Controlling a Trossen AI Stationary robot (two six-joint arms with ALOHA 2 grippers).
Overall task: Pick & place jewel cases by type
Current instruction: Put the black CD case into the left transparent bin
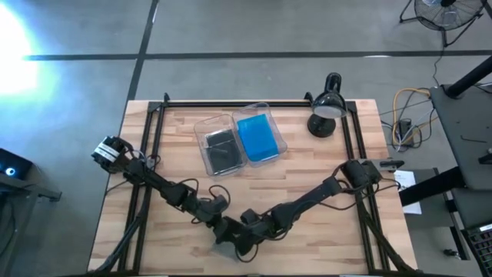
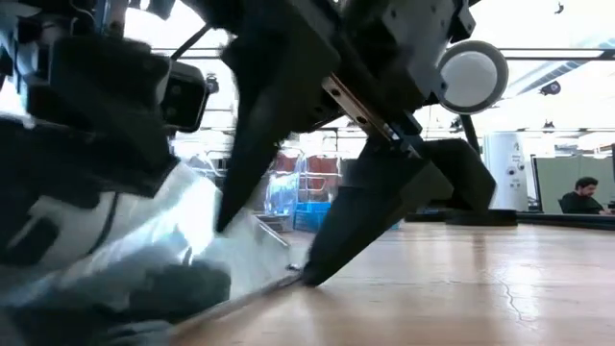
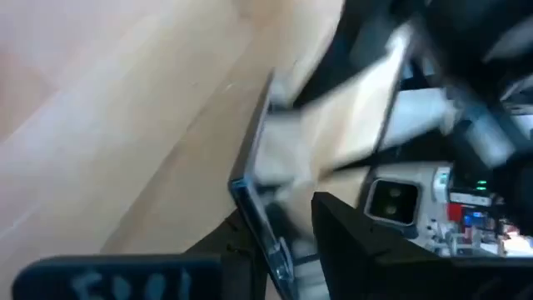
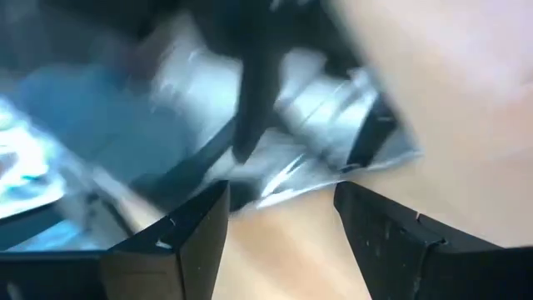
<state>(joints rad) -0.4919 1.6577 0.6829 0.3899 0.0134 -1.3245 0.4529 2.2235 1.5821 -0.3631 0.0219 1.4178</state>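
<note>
A clear, smoky jewel case (image 4: pixel 333 158) stands tilted at the table's near edge, its lower edge on the wood (image 2: pixel 279 284). My left gripper (image 3: pixel 279 258) is shut on it, and shows in the high view (image 1: pixel 223 225). My right gripper (image 4: pixel 279 233) is open just beside it, fingers spread toward the case's free edge; it shows in the low view (image 2: pixel 267 252) and the high view (image 1: pixel 247 229). At the far middle, one clear tray (image 1: pixel 206 127) holds dark cases (image 1: pixel 222 148). The tray next to it (image 1: pixel 278 131) holds blue cases (image 1: pixel 257 136). My left gripper has the jewel case's edge (image 3: pixel 268 237) running between its two fingers, one finger on each flat face. One finger (image 4: pixel 250 100) lies across the upper face. The case is tilted, with its lower edge on the table. My right gripper's lower fingertip (image 2: pixel 309 274) stands at the case's lower edge; whether it touches, I cannot tell.
A black desk lamp (image 1: pixel 326 108) stands at the far right of the table. Black rails (image 1: pixel 231 103) frame the wooden top. Bare wood lies between the trays and the grippers. A person sits far off in the room (image 2: pixel 579 195).
</note>
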